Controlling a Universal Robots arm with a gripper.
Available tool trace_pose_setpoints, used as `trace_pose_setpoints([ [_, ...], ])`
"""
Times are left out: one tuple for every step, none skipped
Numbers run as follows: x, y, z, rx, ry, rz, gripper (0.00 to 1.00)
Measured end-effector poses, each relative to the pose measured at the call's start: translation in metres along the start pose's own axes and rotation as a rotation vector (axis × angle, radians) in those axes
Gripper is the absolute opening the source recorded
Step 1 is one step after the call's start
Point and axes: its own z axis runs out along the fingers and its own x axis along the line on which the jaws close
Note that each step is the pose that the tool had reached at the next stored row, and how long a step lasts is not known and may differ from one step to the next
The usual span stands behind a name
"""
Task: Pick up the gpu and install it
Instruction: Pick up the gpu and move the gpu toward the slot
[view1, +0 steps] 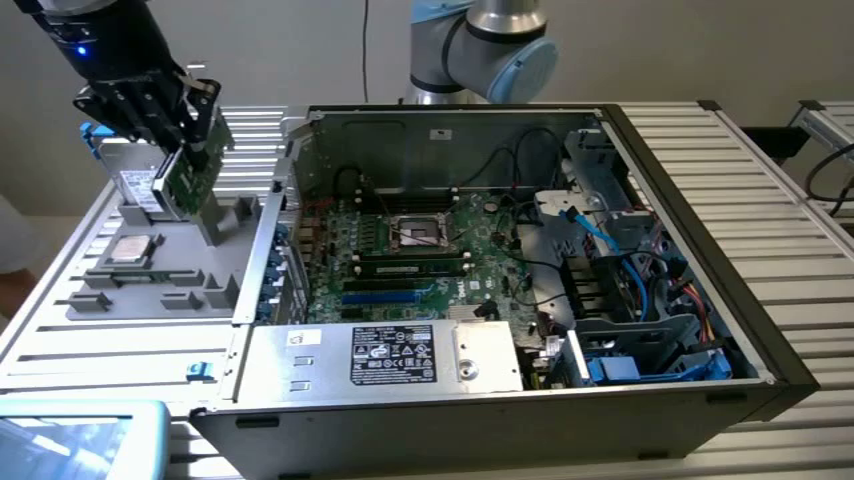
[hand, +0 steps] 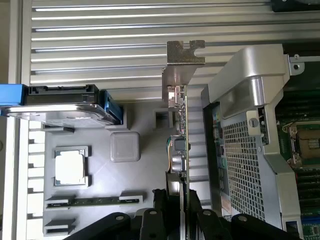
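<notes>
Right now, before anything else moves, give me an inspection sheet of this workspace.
Surface: ribbed metal table carrying a gray parts tray and an open computer case.
Job's things: gpu held upright over the tray, outside the case; motherboard exposed inside the case.
Clutter: hard drive and memory stick standing on edge in the tray; processor chip lying flat.
Grippers: end effector shut on the gpu.
Cables: blue cable and black ones inside the case, more black ones outside it.
Surroundings: pale blue object at the exterior view's lower left; plain wall behind.
</notes>
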Motion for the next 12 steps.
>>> trace_pose_setpoints([
  [-0.001,0.0003,-0.0044,0.0002,0.0012,0.001,0.29],
  [-0.001,0.0006,-0.0092,0.0003,0.0023,0.002,0.29],
  [-0.002,0.0009,-0.0137,0.0004,0.0032,0.002,0.29],
  [-0.003,0.0013,-0.0181,0.0006,0.0042,0.003,0.29],
  [-0.004,0.0017,-0.0226,0.0006,0.0050,0.003,0.29],
  [-0.005,0.0021,-0.0270,0.0007,0.0058,0.004,0.29],
  [-0.006,0.0024,-0.0316,0.0009,0.0068,0.004,0.29],
  [-0.007,0.0028,-0.0358,0.0009,0.0076,0.004,0.29],
  [-0.009,0.0032,-0.0406,0.0009,0.0085,0.004,0.29],
  [-0.011,0.0036,-0.0450,0.0011,0.0096,0.004,0.29],
  [-0.014,0.0040,-0.0494,0.0011,0.0107,0.004,0.29],
  [-0.017,0.0044,-0.0537,0.0013,0.0120,0.005,0.29],
])
